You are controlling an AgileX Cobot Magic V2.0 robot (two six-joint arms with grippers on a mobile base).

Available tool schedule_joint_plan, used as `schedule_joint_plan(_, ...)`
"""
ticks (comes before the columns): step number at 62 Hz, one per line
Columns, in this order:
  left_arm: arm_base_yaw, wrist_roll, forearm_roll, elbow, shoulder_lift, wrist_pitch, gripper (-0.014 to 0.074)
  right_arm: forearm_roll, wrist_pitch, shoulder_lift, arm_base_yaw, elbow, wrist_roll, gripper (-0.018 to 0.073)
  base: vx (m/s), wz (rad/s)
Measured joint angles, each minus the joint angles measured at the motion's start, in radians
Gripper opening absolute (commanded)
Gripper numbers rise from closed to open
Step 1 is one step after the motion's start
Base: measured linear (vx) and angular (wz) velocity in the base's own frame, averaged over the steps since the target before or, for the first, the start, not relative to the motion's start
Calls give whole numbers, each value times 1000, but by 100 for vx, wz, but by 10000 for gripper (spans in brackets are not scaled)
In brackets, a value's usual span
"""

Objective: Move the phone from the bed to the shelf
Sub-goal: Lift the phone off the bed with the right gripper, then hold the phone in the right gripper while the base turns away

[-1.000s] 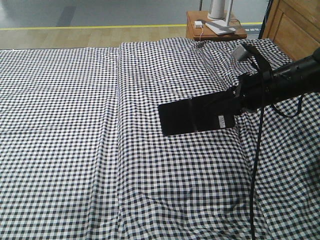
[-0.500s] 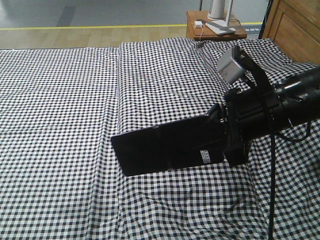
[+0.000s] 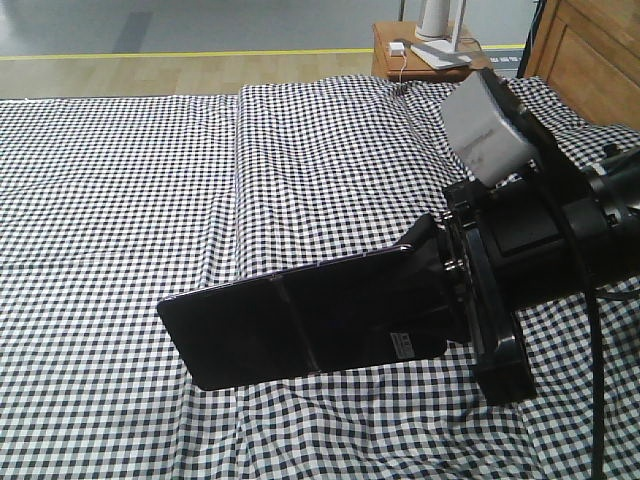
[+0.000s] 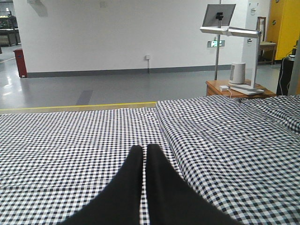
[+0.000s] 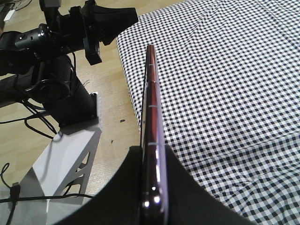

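The phone (image 3: 300, 325), a glossy black slab with a crease across its middle and a small white sticker near its right end, hangs in the air above the bed (image 3: 120, 200). My right gripper (image 3: 432, 300) is shut on that right end. The right wrist view shows the phone (image 5: 151, 108) edge-on, pinkish rim up, pinched in the right gripper (image 5: 152, 157) between two black fingers (image 5: 126, 178). My left gripper (image 4: 142, 149) is shut and holds nothing, low over the checked sheet (image 4: 70, 136). The shelf is out of view.
A reddish-brown nightstand (image 3: 430, 55) with a white lamp base stands past the bed's far edge, beside the brown headboard (image 3: 590, 50). The robot's base and left arm (image 5: 70, 33) stand on the wooden floor (image 5: 112, 103) by the bed's edge.
The right gripper has carried the phone up off the sheet, to the left and toward the front camera; both look much larger. The phone stays gripped.
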Motion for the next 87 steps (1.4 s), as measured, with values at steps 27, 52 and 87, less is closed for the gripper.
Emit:
schedule_joint_plan(27,0,0,0,0,0,0,1,0,1,-3,1,1,0,-2,0,0)
schedule_joint_plan(52,0,0,0,0,0,0,1,0,1,-3,1,1,0,-2,0,0)
schedule_joint_plan(87,0,0,0,0,0,0,1,0,1,-3,1,1,0,-2,-1,4)
